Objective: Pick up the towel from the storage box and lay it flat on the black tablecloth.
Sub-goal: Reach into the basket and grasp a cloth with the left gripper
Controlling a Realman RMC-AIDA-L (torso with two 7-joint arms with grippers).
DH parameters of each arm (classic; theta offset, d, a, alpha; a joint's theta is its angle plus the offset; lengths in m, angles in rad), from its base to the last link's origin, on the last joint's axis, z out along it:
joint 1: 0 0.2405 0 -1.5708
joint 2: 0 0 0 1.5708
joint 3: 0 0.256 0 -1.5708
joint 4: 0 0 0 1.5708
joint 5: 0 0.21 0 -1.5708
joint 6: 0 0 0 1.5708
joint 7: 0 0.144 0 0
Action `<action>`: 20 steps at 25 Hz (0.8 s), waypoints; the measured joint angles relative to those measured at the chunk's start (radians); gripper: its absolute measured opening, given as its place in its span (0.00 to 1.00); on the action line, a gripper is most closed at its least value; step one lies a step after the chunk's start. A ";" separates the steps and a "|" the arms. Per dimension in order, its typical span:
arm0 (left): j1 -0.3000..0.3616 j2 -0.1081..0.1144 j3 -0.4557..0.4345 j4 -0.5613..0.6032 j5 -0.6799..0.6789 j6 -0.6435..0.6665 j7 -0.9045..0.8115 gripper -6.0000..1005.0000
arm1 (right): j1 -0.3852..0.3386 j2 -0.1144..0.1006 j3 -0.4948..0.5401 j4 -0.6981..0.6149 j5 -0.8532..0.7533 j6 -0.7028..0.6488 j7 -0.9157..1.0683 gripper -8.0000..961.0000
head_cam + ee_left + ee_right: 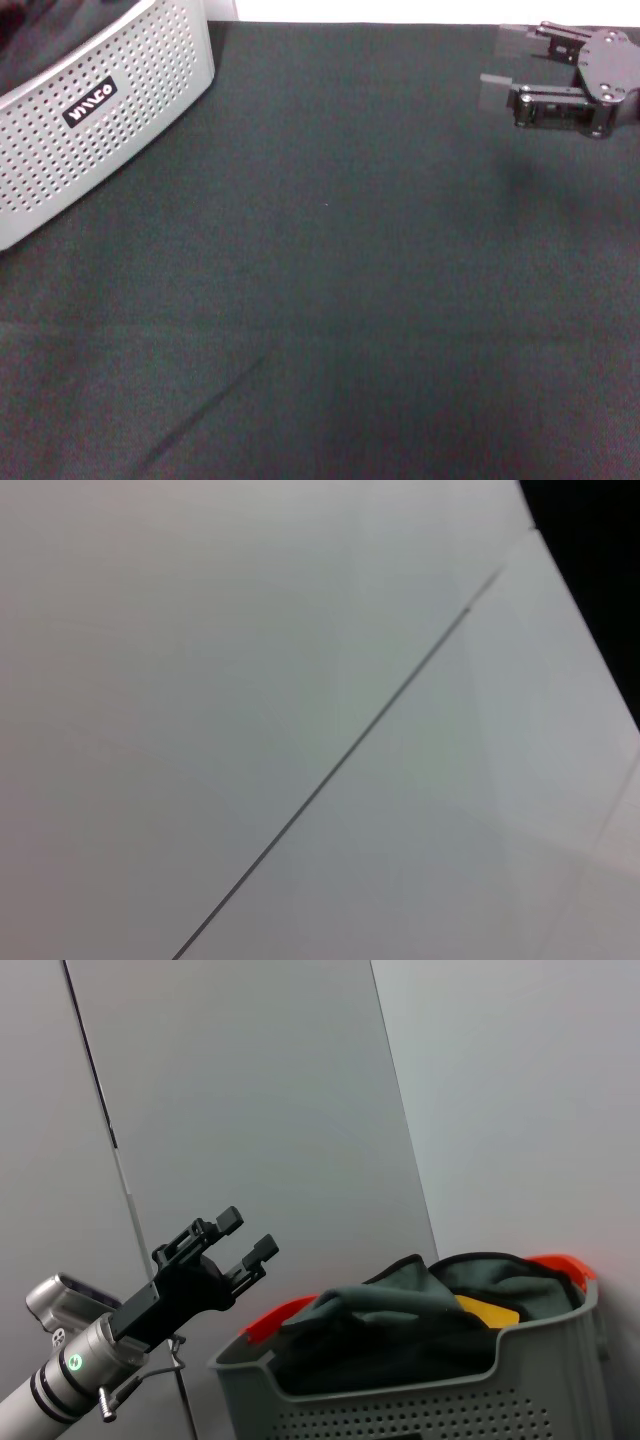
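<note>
The storage box point(95, 120), a light grey perforated basket with a black label, stands at the far left of the black tablecloth point(330, 300). In the right wrist view the storage box point(420, 1400) holds a crumpled heap of grey cloth, and a yellow patch of the towel point(487, 1311) shows in it. My left gripper point(247, 1234) hangs in the air beside the box, above its rim, open and empty. Its own wrist view shows only wall. My right gripper point(505, 65) hovers open over the far right of the tablecloth, its fingers pointing towards the box.
Orange-red bits point(268, 1318) stick up at both ends of the box's heap. Grey wall panels point(250, 680) with a thin dark seam stand behind the scene. A white strip point(400, 10) runs past the tablecloth's far edge. A faint crease point(205, 410) crosses the near cloth.
</note>
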 joint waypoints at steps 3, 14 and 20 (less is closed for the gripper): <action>0.018 0.000 0.007 0.037 0.010 -0.046 -0.074 0.67 | -0.003 0.003 -0.001 0.001 -0.007 0.003 0.002 0.89; 0.041 -0.004 0.020 0.152 0.075 -0.179 -0.281 0.67 | -0.007 0.007 0.000 0.002 -0.013 0.015 0.004 0.89; 0.052 -0.003 0.055 0.225 0.121 -0.249 -0.356 0.67 | -0.008 0.007 0.002 0.002 -0.013 0.016 0.002 0.89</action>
